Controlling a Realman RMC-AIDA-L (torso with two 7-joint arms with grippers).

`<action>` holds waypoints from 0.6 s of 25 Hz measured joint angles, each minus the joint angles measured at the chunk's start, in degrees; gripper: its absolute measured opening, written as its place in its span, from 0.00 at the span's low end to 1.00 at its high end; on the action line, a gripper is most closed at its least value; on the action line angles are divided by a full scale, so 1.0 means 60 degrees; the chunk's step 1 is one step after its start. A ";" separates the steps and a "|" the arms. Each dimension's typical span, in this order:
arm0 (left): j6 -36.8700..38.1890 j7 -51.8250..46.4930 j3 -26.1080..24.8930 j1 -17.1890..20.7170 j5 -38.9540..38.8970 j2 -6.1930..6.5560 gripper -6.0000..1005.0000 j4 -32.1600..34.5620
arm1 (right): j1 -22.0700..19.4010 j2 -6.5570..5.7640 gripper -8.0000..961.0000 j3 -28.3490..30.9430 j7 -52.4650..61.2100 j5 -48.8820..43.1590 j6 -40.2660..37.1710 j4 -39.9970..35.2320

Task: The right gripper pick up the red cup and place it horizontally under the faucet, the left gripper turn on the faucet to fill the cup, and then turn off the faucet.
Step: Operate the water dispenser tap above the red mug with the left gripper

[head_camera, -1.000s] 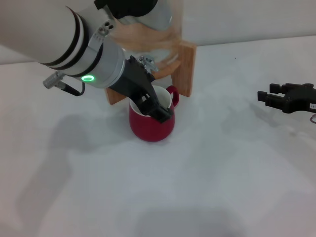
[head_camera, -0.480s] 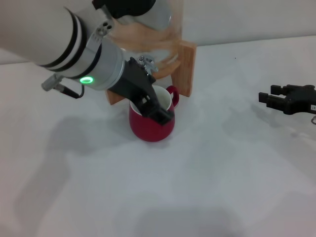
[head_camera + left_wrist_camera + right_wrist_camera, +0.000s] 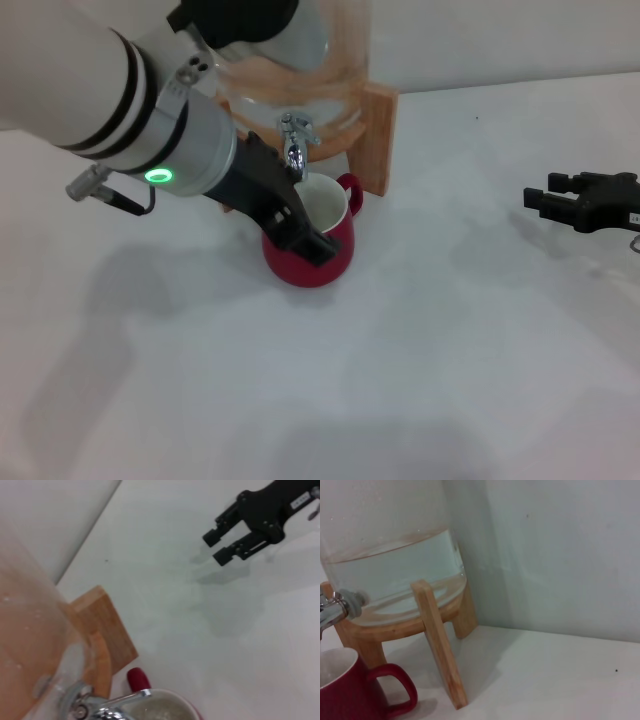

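Bright, even, diffuse light fills every view. On the matte white tabletop (image 3: 450, 350) lie soft grey shadows with blurred edges. The small shiny chrome faucet (image 3: 294, 147) shows sharp glints. The left wrist view is soft and unfocused up close.

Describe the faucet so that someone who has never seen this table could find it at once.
Start at the clear glass jar on its wooden stand at the back of the white table. The faucet sticks out low from the jar's front, directly above the red cup. It is the only shiny chrome part there, small, with a lever on top.
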 joint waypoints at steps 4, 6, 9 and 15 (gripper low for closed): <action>0.0139 -0.0051 -0.0003 -0.0002 0.0197 -0.0007 0.87 0.0000 | 0.0000 0.0000 0.51 -0.0026 0.0000 0.0000 0.0000 0.0000; 0.0174 -0.0053 0.0036 -0.0023 0.0208 -0.0011 0.87 0.0000 | 0.0000 0.0002 0.51 -0.0035 0.0001 0.0000 0.0000 0.0000; 0.0230 -0.0048 0.0058 -0.0056 0.0209 -0.0010 0.87 -0.0019 | 0.0000 0.0012 0.51 -0.0031 0.0001 0.0000 0.0000 0.0000; 0.0362 -0.0069 0.0054 -0.0079 0.0224 -0.0006 0.87 -0.0039 | -0.0009 0.0008 0.51 -0.0023 0.0000 0.0000 0.0000 0.0016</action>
